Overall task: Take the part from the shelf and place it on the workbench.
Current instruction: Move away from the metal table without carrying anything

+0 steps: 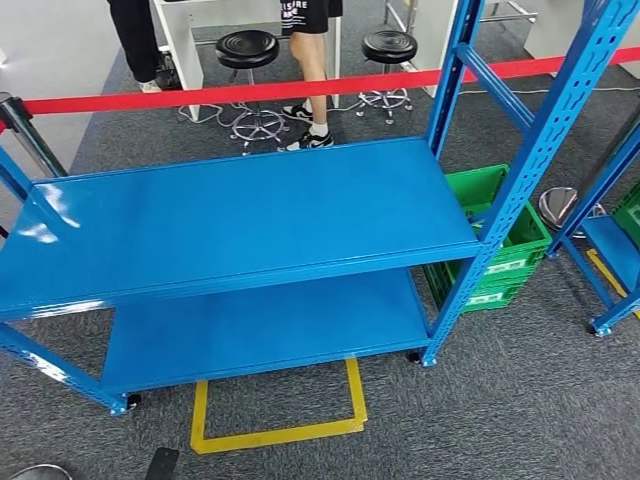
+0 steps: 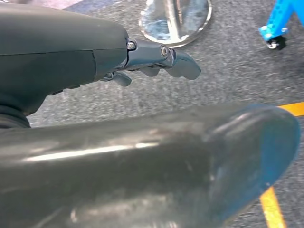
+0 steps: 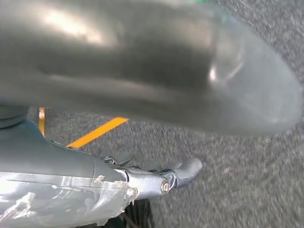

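Fingers, left hand [image 2: 157, 64]: held straight with only the tips slightly bent, nothing in them; the hand hangs over grey carpet near a shiny round metal base [image 2: 175, 21].
Fingers, right hand [image 3: 161, 178]: same loose spread, holding nothing, over carpet beside a yellow floor line [image 3: 97, 132].
Shelf [image 1: 226, 215]: blue steel rack straight ahead, upper board and lower board both bare blue metal, long axis running left to right across the head view.
Part: cannot find it on either board from here; where it lies is not shown.
Key relation: both hands hang low at the sides, below the upper board's front edge; neither looks nearer to the rack than the other, so the choice of arm waits on locating the part.
Floor: yellow taped square [image 1: 275, 410] at the rack's front edge, near its middle.
Right of rack: green crates [image 1: 498, 240] stacked past the right front post.
Behind: red barrier tape [image 1: 249, 92], black stools, a person's legs.
Judgement: search stage, grasp not yet begun.
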Action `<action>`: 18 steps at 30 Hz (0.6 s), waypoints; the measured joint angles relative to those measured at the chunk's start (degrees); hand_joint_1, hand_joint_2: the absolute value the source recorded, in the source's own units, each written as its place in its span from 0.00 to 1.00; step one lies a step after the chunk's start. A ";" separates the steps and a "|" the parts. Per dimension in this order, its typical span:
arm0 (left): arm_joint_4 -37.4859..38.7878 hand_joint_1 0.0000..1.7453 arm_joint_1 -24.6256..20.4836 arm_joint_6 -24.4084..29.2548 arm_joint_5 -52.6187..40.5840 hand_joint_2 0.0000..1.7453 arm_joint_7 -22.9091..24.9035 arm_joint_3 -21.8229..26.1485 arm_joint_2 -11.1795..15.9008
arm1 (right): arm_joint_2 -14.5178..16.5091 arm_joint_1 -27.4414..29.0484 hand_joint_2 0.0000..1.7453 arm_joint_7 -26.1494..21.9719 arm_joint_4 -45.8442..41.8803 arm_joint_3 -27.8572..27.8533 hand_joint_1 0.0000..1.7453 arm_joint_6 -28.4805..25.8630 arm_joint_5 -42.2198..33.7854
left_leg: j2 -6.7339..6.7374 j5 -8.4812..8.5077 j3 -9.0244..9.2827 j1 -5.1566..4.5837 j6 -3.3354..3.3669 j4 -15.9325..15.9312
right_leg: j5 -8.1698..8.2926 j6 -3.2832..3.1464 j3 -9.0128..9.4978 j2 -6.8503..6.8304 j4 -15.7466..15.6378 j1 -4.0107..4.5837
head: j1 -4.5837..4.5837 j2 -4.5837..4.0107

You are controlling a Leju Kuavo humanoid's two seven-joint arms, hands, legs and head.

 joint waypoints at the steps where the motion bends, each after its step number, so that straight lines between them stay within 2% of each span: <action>1: -0.03 0.00 -0.26 0.16 -0.10 0.00 0.01 0.01 -0.14 | -0.03 -0.23 0.00 -0.01 -0.08 -0.02 0.00 0.02 -0.01 | 0.24 1.02 0.43 -0.02 0.11 -0.93 | -0.80 0.34 0.90 0.00 -0.25 0.13 | -0.02 0.00; 2: -0.07 0.00 -0.60 0.32 -0.22 0.00 0.02 0.01 -0.25 | -0.05 -0.61 0.00 -0.02 -0.17 -0.04 0.00 0.06 -0.03 | 0.25 1.28 0.85 -0.01 0.31 -0.97 | -1.40 0.66 1.76 -0.04 -0.61 0.23 | -0.02 0.00; 4: -0.12 0.00 -1.25 0.54 -0.40 0.00 0.04 0.05 -0.42 | -0.10 -1.53 0.00 -0.02 -0.33 -0.08 0.00 0.19 -0.03 | 0.06 2.84 1.91 0.18 1.12 -1.20 | -2.19 1.40 3.09 -0.08 -0.45 0.22 | 0.21 0.00; 5: -0.12 0.00 -1.45 0.52 -0.42 0.00 0.05 0.10 -0.44 | -0.11 -1.78 0.00 -0.01 -0.37 -0.12 0.00 0.27 -0.01 | -0.01 3.19 2.48 0.25 1.58 -1.34 | -2.93 1.66 2.66 -0.06 1.20 0.22 | 0.39 0.00; 6: -0.12 0.00 -1.53 0.46 -0.41 0.00 0.07 0.16 -0.46 | -0.12 -1.75 0.00 -0.01 -0.37 -0.19 0.00 0.32 0.04 | -0.04 3.07 2.99 0.26 2.02 -1.40 | -4.05 1.82 1.12 -0.01 4.26 0.22 | 0.61 0.00; 8: -0.12 0.00 -1.29 0.39 -0.21 0.00 0.11 0.32 -0.49 | -0.12 -1.09 0.00 -0.06 -0.33 -0.29 0.00 0.37 0.11 | -0.22 2.08 3.71 -0.06 2.63 -1.40 | -6.18 1.74 -4.84 -0.03 12.60 0.37 | 0.95 0.00; 9: -0.12 0.00 -0.99 0.36 0.11 0.00 0.14 0.52 -0.47 | -0.11 -0.65 0.00 -0.12 -0.32 -0.30 0.00 0.36 0.07 | -0.42 1.58 4.10 -0.20 2.83 -1.39 | -6.17 1.58 -7.88 -0.02 15.68 0.47 | 1.04 0.00; 10: -0.12 0.00 -0.63 0.32 0.58 0.00 0.16 0.84 -0.40 | -0.10 -0.29 0.00 -0.18 -0.31 -0.25 0.00 0.36 0.03 | -0.66 1.00 4.61 -0.32 2.93 -1.39 | -4.85 1.34 -10.25 0.00 16.84 0.58 | 1.13 0.00; 11: -0.12 0.00 -0.32 0.23 1.09 0.00 0.19 1.28 -0.25 | -0.07 -0.07 0.00 -0.23 -0.31 -0.14 0.00 0.34 -0.02 | -1.06 0.40 5.24 -0.41 2.91 -1.38 | -2.28 1.06 -11.66 0.08 15.84 0.68 | 1.16 0.00; 12: -0.12 0.00 -0.10 0.06 1.57 0.00 0.19 1.77 -0.06 | -0.02 0.08 0.00 -0.26 -0.30 0.02 0.00 0.32 -0.06 | -1.46 -0.23 6.00 -0.47 2.83 -1.38 | 1.25 0.75 -12.20 0.41 12.99 0.76 | 1.18 0.00; 13: -0.10 0.00 0.03 -0.22 2.01 0.00 0.20 2.24 0.15 | 0.04 0.22 0.00 -0.28 -0.26 0.19 0.00 0.23 -0.06 | -1.87 -0.82 6.66 -0.48 2.70 -1.41 | 4.33 0.52 -12.16 1.35 9.95 0.76 | 1.14 0.00; 14: -0.08 0.00 -0.01 -0.53 2.31 0.00 0.24 2.67 0.40 | 0.16 0.34 0.00 -0.34 -0.17 0.39 0.00 0.13 -0.05 | -2.46 -1.34 7.11 -0.48 2.46 -1.40 | 6.43 0.35 -11.62 2.28 7.09 0.76 | 1.02 0.00; 15: -0.05 0.00 -0.08 -0.84 2.57 0.00 0.31 3.07 0.64 | 0.29 0.42 0.00 -0.39 -0.07 0.59 0.00 0.02 -0.04 | -2.95 -1.66 7.34 -0.39 2.17 -1.45 | 7.37 0.26 -11.10 2.98 5.21 0.80 | 0.92 0.00; 16: -0.03 0.00 -0.09 -1.06 2.73 0.00 0.39 3.42 0.84 | 0.40 0.41 0.00 -0.43 0.02 0.80 0.00 -0.09 -0.04 | -3.49 -1.81 7.32 -0.25 1.84 -1.58 | 7.20 0.16 -10.70 3.34 4.50 0.89 | 0.80 0.00; 18: -0.03 0.00 0.07 -1.15 2.83 0.00 0.61 3.93 1.15 | 0.57 0.09 0.00 -0.40 0.09 1.25 0.00 -0.19 -0.04 | -4.35 -1.90 7.28 -0.02 1.16 -1.98 | 6.73 -0.15 -10.18 2.59 3.62 0.97 | 0.70 0.01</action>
